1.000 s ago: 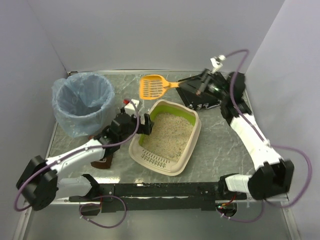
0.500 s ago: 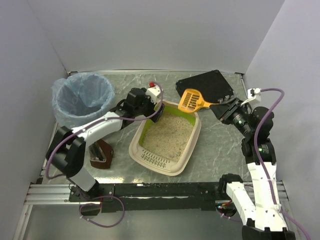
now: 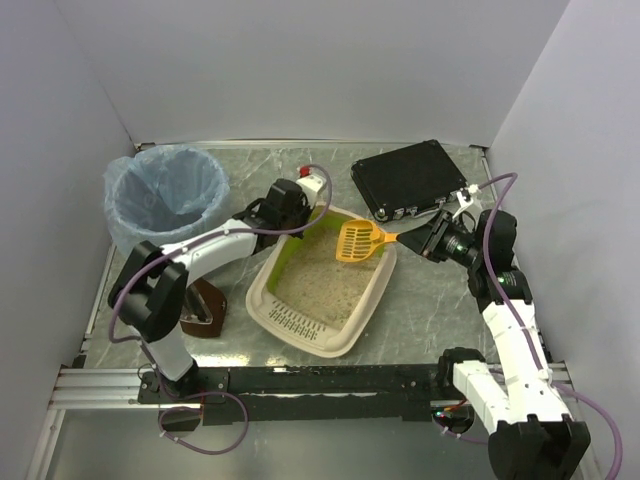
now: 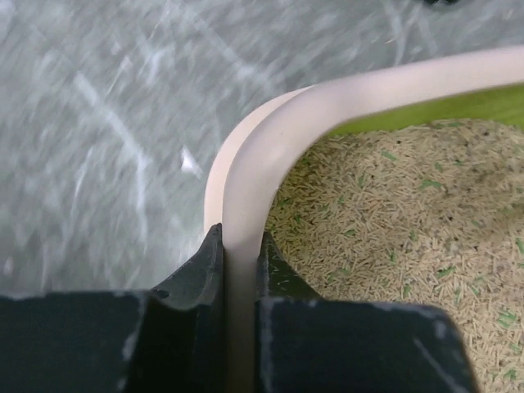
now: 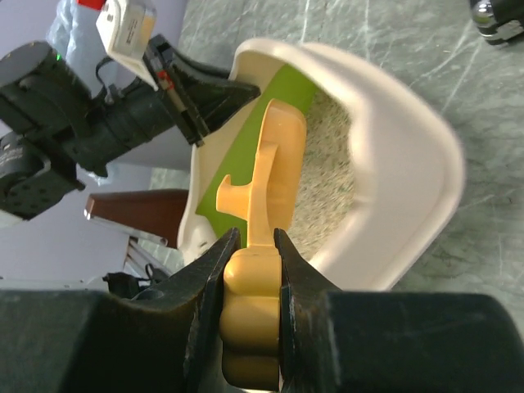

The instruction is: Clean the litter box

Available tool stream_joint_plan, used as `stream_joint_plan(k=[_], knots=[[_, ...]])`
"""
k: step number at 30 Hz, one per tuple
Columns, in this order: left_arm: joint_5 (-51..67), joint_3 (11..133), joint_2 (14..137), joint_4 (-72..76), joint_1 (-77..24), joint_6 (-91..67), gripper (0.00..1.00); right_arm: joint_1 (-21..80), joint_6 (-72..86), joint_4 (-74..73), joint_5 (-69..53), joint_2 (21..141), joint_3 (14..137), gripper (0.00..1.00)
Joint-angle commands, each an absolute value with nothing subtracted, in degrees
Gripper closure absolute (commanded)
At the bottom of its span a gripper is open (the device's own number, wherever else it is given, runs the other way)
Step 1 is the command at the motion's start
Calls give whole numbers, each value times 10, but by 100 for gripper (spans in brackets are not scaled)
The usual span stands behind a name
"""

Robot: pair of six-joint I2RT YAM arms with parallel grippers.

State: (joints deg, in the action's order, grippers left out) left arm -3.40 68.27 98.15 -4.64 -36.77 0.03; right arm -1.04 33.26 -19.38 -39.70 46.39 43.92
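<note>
Since the earlier view the orange scoop [image 3: 360, 242] has swung over the far end of the litter box [image 3: 300, 322], its handle clamped in the right gripper [image 5: 252, 246]. The left gripper [image 4: 240, 241] has closed on the box's far-left rim; the bin [image 3: 148, 238] stands just left of it.

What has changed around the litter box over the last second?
The left gripper moved to the litter box's far left corner and closed on its rim. The right gripper, shut on the orange scoop, swung it from beside the black case to over the litter. The box shifted slightly left. The bin and case stayed put.
</note>
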Motion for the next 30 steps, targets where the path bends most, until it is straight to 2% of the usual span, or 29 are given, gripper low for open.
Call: stream_joint_plan(k=[1, 3, 7, 8, 11, 12, 13, 14, 15, 17, 18, 21, 24, 25, 27, 30], knots=[[-168, 646, 906, -83, -403, -175, 99, 17, 313, -154, -403, 479, 465, 100], [-242, 643, 891, -113, -422, -254, 99, 31, 311, -149, -400, 491, 469, 100], [-374, 689, 899, -306, -426, -567, 99, 73, 301, -141, -373, 512, 482, 100], [-384, 695, 903, -379, -425, -615, 99, 83, 291, -144, -365, 523, 488, 100], [-367, 683, 880, -384, -431, -703, 97, 119, 275, -164, -329, 543, 507, 100], [-357, 675, 869, -376, -436, -708, 74, 126, 272, -173, -323, 547, 513, 100], [-353, 657, 858, -361, -442, -714, 59, 127, 274, -179, -303, 548, 515, 100], [-354, 648, 836, -342, -451, -703, 52, 128, 278, -189, -295, 550, 514, 100], [-363, 643, 828, -336, -467, -701, 33, 127, 278, -193, -287, 551, 514, 100], [-382, 640, 809, -340, -482, -689, 16, 127, 279, -196, -272, 543, 512, 100], [-401, 640, 804, -343, -496, -677, 2, 127, 279, -196, -268, 541, 508, 100], [-403, 645, 783, -326, -502, -584, 1, 127, 272, -216, -251, 536, 518, 100], [-380, 651, 758, -263, -501, -420, 1, 120, 261, -235, -240, 533, 526, 100], [-342, 650, 753, -201, -501, -308, 1, 117, 258, -248, -239, 533, 528, 100], [-302, 662, 758, -165, -487, -234, 3, 109, 254, -256, -235, 531, 528, 100], [-106, 690, 794, -108, -412, -126, 3, 104, 255, -254, -236, 520, 518, 100]])
